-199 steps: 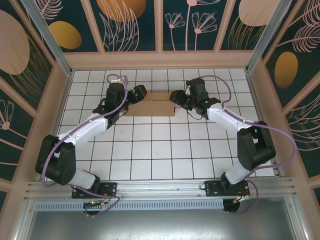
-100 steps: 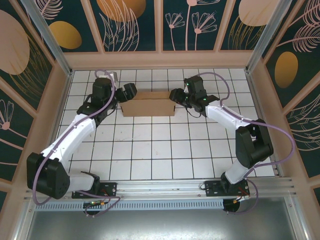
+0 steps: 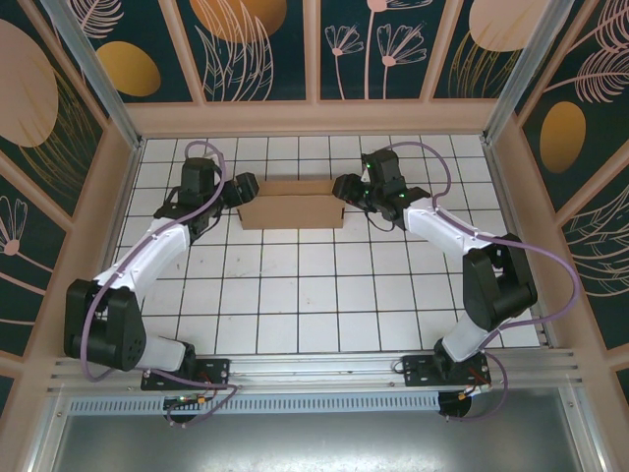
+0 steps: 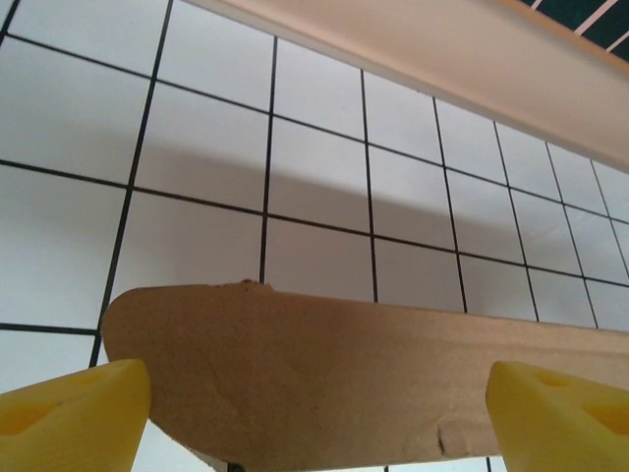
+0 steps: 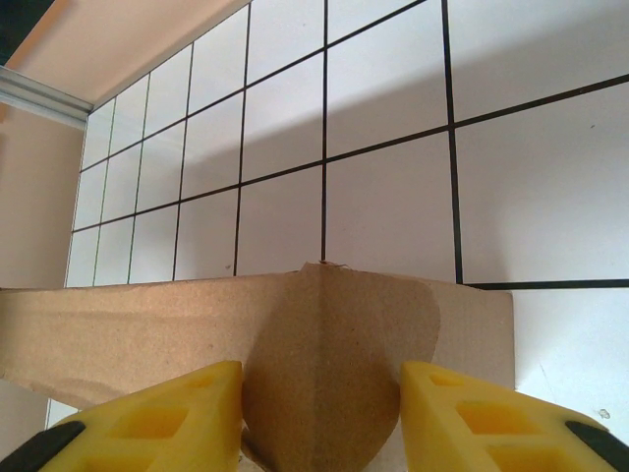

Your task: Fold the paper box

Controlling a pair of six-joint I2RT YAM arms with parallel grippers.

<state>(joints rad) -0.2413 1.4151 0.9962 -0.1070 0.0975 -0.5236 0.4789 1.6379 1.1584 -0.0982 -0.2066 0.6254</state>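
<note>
The paper box is plain brown cardboard, standing as a shallow box at the far middle of the tiled floor. My left gripper sits at its left end, open. In the left wrist view the yellow fingertips stand wide apart, with a rounded flap of the paper box lying between them, touching neither. My right gripper is at the right end. In the right wrist view its fingers press from both sides on a creased, rounded end flap of the paper box.
The wooden back wall runs close behind the box. Side walls stand left and right of the white tiled floor. Cables loop over both wrists.
The left gripper has drawn back leftward off the box's left end. The box still reaches about as far left as one second ago. The right gripper has stayed at the right end.
</note>
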